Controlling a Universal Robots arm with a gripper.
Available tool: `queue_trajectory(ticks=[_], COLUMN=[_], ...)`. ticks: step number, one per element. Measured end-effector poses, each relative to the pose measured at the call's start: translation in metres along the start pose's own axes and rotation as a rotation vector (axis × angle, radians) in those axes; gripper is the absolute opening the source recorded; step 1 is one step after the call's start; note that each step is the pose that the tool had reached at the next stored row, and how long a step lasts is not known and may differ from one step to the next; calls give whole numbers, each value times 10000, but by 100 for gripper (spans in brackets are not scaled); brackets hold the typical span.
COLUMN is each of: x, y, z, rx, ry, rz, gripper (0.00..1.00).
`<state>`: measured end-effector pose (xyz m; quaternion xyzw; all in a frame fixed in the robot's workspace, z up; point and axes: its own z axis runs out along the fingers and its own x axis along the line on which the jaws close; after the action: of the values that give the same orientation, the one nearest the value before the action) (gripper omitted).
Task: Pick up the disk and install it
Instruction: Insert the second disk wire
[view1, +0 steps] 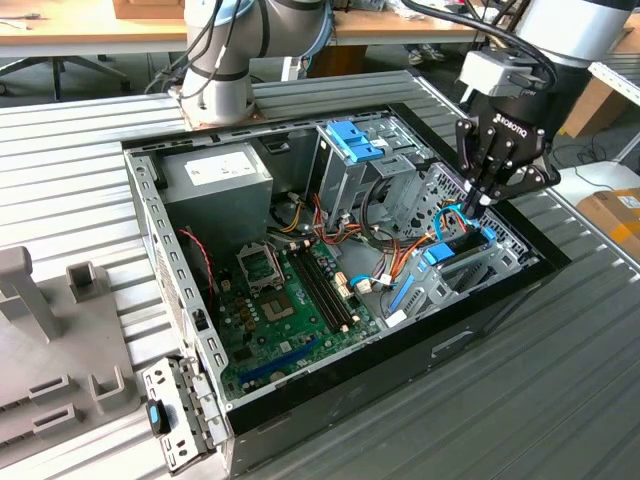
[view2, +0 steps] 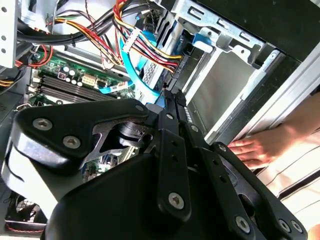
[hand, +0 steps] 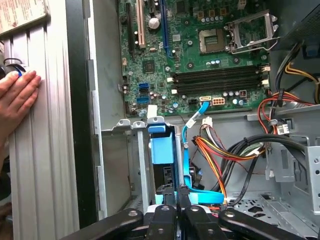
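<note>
Black gripper (hand: 177, 194) links lie closest to the lens in both wrist views. Its two fingers (hand: 170, 196) are drawn together with no more than a sliver of gap, and something thin is most likely clamped between them. The tips meet at the exposed end of the disk (hand: 167, 175), touching it or just shy of it; I cannot tell which.

The disk sits in the drive cage (view1: 455, 285) at the exterior view's right end of the open computer case (view1: 330, 400). It stands on its thin edge with its broad faces upright, between the cage's metal walls. Blue rails (hand: 162, 144) run along it, and its visible narrow edge lies parallel to the case's near wall. How deep its long axis reaches into the cage is hidden.

A light-blue flat cable (hand: 187, 150) loops just beside the disk and passes under the fingertips, with orange, red and yellow wires (hand: 215, 155) next to it.

As for writing, the disk's label does not show. The white sticker on the grey power supply (view1: 222, 175) carries print too small to make out.

A person's hand (hand: 17, 95) rests flat on the ribbed table (hand: 45, 150) beside the case
</note>
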<state>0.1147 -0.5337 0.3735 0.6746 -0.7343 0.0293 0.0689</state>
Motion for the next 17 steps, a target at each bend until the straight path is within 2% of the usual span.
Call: queue_trajectory(ticks=[1,2,3,4,5,6,8,9,10,12,13,16,17], x=[15,21,26,30,32,33,33,40,55,76,86,92,92], y=[-1,-2,-2,-3,-3,-3,-3,-6,-14,-28,-36,-39,-40], z=[2,2,4,4,4,4,4,5,2,0,0,5,14], rx=[-12,-18,-24,-30,-33,-36,-37,-45,-67,-102,-122,-124,-121], ry=[-150,-223,-300,-371,-411,-440,-451,-532,-692,-861,-922,-925,-891], rz=[-9,-13,-18,-23,-25,-27,-28,-33,-46,-57,-63,-63,-70], gripper=[22,28,28,35,40,52,52,59,59,59,59,59,59])
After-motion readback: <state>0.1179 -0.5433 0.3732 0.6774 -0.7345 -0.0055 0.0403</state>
